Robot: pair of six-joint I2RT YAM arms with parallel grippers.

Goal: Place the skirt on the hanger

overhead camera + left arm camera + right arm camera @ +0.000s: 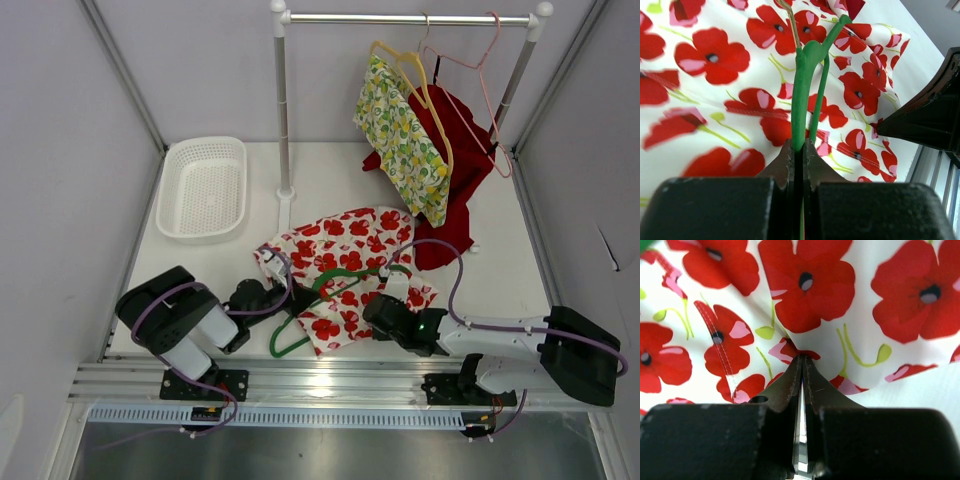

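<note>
The skirt (340, 250) is lying crumpled on the tabletop (330, 180), the hanger (801, 95) across it. The left pincer (799, 146) is clamping the hanger; the right pincer (802, 362) is pinching a fold of skirt. Threading looks barely begun; next, that cloth needs drawing over the hanger's arm.

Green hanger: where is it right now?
In the top view, the green hanger lies near the front of the table, left of centre. It rests partly on the poppy-print skirt, and the left claw is pinching it.
</note>
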